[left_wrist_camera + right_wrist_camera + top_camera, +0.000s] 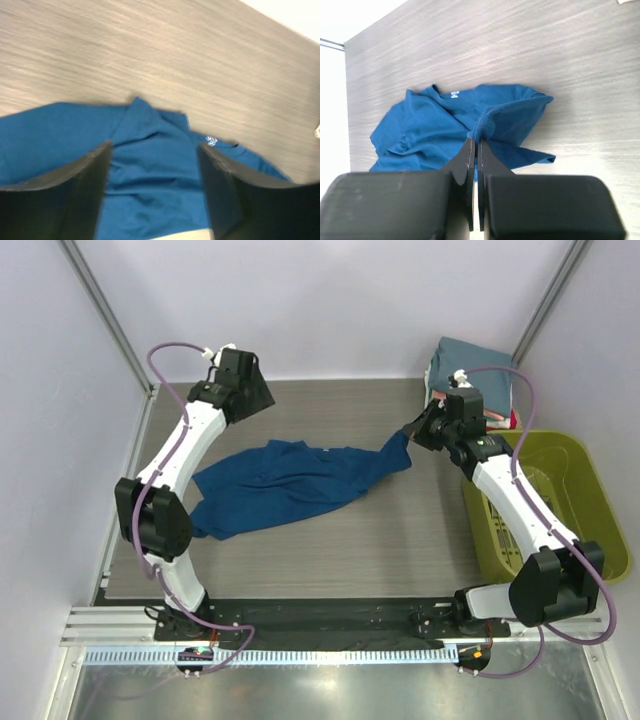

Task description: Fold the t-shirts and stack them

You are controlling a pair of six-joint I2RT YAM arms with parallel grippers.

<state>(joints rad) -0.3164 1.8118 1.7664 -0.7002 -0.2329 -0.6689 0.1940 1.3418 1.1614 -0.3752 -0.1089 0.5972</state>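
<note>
A dark blue t-shirt (290, 485) lies crumpled across the middle of the table, its collar with a small white label (212, 140) showing in the left wrist view. My right gripper (413, 432) is shut on the shirt's right edge (487, 122) and holds it lifted off the table, the cloth pinched at the fingertips (475, 139). My left gripper (256, 393) hangs above the table's back left, open. Its two dark fingers (85, 175) frame the shirt (150, 170) below, with nothing between them. A stack of folded t-shirts (468, 358), slate-teal on top, sits at the back right corner.
An olive-green plastic basket (560, 475) stands right of the table, beside the right arm. Grey wood-grain tabletop (330, 410) shows behind the shirt. White walls with metal posts enclose the back and sides.
</note>
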